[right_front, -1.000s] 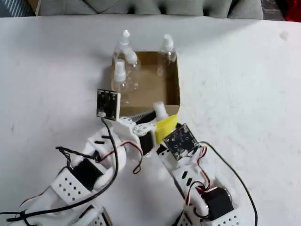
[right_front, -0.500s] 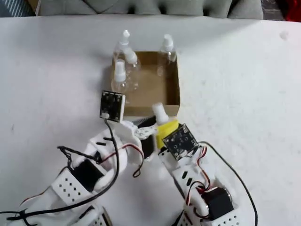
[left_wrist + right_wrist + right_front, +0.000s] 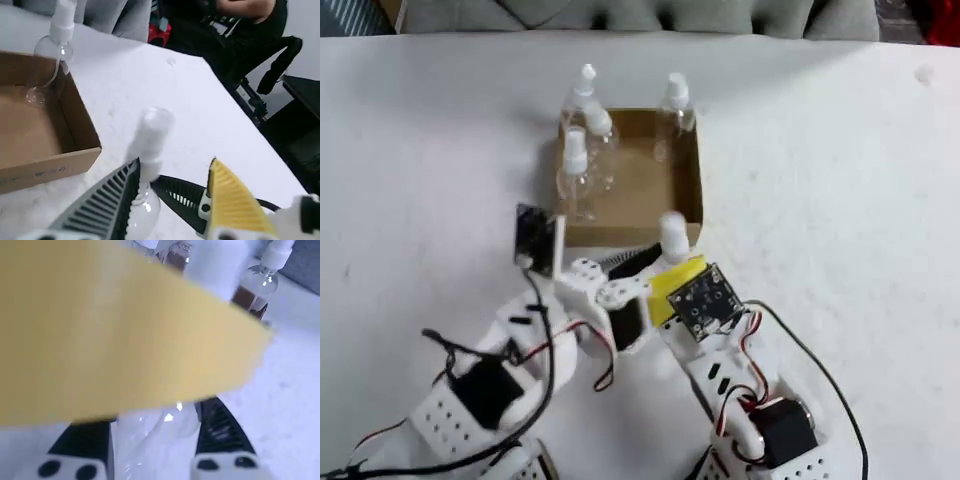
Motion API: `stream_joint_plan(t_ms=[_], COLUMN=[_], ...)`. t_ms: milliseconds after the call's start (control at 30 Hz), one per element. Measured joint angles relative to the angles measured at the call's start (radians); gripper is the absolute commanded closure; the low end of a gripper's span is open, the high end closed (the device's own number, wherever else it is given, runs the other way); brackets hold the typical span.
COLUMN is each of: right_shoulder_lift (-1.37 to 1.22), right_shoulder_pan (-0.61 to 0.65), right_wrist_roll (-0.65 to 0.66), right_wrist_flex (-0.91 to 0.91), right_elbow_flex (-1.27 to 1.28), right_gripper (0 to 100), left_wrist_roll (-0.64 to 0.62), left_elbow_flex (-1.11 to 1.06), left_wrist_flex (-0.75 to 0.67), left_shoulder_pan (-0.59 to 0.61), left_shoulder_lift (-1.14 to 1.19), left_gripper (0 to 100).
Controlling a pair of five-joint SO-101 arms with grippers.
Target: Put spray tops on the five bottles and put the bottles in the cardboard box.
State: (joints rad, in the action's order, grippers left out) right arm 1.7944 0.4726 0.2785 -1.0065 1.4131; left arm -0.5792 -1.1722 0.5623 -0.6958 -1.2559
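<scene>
The cardboard box (image 3: 699, 170) stands mid-table with several clear bottles inside, each with a white spray top (image 3: 575, 160). One of these bottles (image 3: 50, 60) stands in a corner of the box (image 3: 80, 120). Just in front of the box, another clear bottle (image 3: 165, 422) with a spray top (image 3: 673, 235) is held upright. My right gripper (image 3: 152, 417) has its black fingers shut on the bottle's body. My left gripper (image 3: 174, 165) is open around the spray top (image 3: 152, 132), with the black jaw beside it and the yellow jaw (image 3: 675, 275) apart from it.
Both arms crowd the table's near side, trailing loose cables (image 3: 470, 345). The white table (image 3: 840, 180) stretches to either side of the box. A grey sofa edge (image 3: 620, 15) lies beyond the far edge.
My left arm has swung and rolled its wrist, so its camera board has turned edge-on and shifted left. The held bottle's spray top has shifted slightly right. The right arm has stayed put.
</scene>
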Motion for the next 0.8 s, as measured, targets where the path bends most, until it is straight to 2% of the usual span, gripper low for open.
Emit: stream_joint_plan(t_ms=[167, 467, 600, 800], right_shoulder_lift=[-0.005, -0.005, -0.005, -0.006], right_shoulder_pan=[-0.002, -0.005, -0.054, -0.141], right_wrist_roll=[0.002, 0.002, 0.002, 0.002], right_wrist_flex=[0.0, 0.0, 0.002, 0.002], right_elbow_flex=[0.0, 0.0, 0.0, -0.018], right_gripper=[98.3, 98.3, 98.3, 98.4], left_wrist_roll=[-0.002, 0.052, 0.054, 0.055], left_elbow_flex=[-0.023, -0.023, -0.021, 0.015], left_wrist_flex=[0.0, 0.0, 0.048, 0.132], left_shoulder_pan=[-0.008, -0.008, -0.003, 0.087], left_shoulder_lift=[-0.106, -0.12, -0.121, -0.121], left_gripper=[79, 79, 79, 80])
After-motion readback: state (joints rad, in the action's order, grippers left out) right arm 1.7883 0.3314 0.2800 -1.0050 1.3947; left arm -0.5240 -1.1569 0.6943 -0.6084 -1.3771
